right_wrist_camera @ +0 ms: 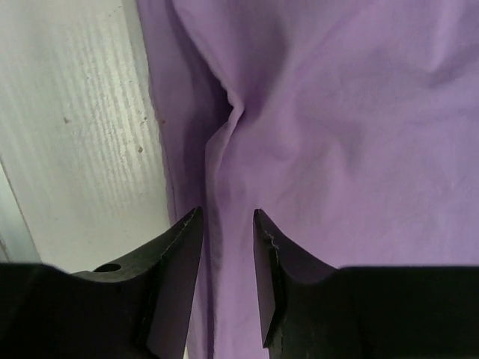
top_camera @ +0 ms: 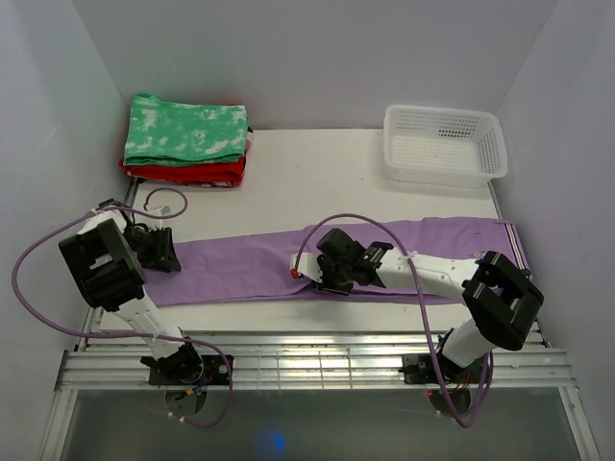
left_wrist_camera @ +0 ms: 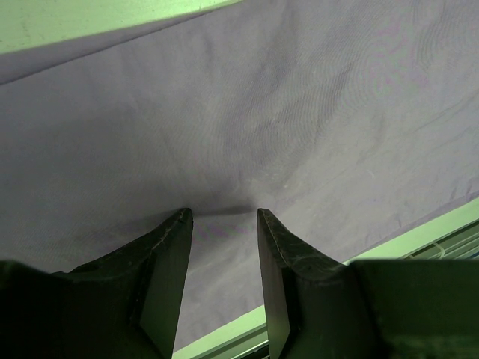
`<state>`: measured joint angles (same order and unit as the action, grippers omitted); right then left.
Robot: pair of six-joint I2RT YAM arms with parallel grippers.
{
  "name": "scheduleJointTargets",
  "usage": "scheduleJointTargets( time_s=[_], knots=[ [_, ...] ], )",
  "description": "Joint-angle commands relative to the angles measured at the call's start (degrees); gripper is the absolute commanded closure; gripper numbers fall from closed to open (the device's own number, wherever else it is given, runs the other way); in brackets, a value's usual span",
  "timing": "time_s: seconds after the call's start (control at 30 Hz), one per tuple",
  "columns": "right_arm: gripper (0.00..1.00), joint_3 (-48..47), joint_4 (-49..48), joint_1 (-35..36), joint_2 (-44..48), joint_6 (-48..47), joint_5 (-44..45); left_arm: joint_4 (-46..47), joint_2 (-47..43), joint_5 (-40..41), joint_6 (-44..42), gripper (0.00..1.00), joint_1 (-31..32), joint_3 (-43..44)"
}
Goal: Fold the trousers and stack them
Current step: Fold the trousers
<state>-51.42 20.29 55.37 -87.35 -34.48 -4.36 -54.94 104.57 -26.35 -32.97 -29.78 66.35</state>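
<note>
- Broadly, the white table takes up most of the top view, its metal rail running along the 6 o'clock edge.
- Across it, from 9 o'clock to 3 o'clock, the lavender trousers lie flat in one long band. The wider end is at 3 o'clock and the narrow end at 9 o'clock.
- At 1 o'clock stands a white plastic lattice basket, well apart from the trousers. Its perforated floor is plainly visible.
- At 11 o'clock sits a stack of folded clothes: a green-and-white mottled garment on top of a red garment.
- Near the centre, the right gripper is down on the near edge of the trousers. Its jaws are parted either side of a raised ridge of cloth, with a strip of bare table showing at its 6 o'clock side.
- At 9 o'clock, the left gripper presses its tips onto the narrow end of the trousers. Its jaws are apart, with a small dark pucker of fabric between them.
</note>
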Motion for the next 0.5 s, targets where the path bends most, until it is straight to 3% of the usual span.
scheduleJointTargets(
  time_s=[0.0,0.13,0.23,0.27,0.33,0.47],
  knots=[
    [0.61,0.26,-3.94,0.79,-1.07,1.52,3.21,2.73,0.19,1.83,-0.69,0.49,-0.02,-0.43],
    [0.55,-0.17,-3.69,1.14,-1.59,0.73,3.05,2.91,0.54,1.91,-0.78,0.49,-0.10,-0.52],
    [0.68,-0.52,-1.75,1.40,-2.91,-0.94,0.59,2.91,1.07,2.18,-0.87,0.49,-0.10,0.01],
    [0.82,-0.44,-1.31,1.49,-3.00,-1.38,-0.03,2.82,1.24,2.27,-0.87,0.49,-0.10,0.27],
    [0.92,-0.35,0.44,1.84,-2.39,-2.08,-1.08,2.29,1.86,2.62,-0.87,0.56,-0.10,2.03],
    [0.92,0.70,4.75,3.25,1.91,-4.10,-3.11,1.24,3.00,3.93,-1.22,0.72,-0.10,6.59]
  ],
)
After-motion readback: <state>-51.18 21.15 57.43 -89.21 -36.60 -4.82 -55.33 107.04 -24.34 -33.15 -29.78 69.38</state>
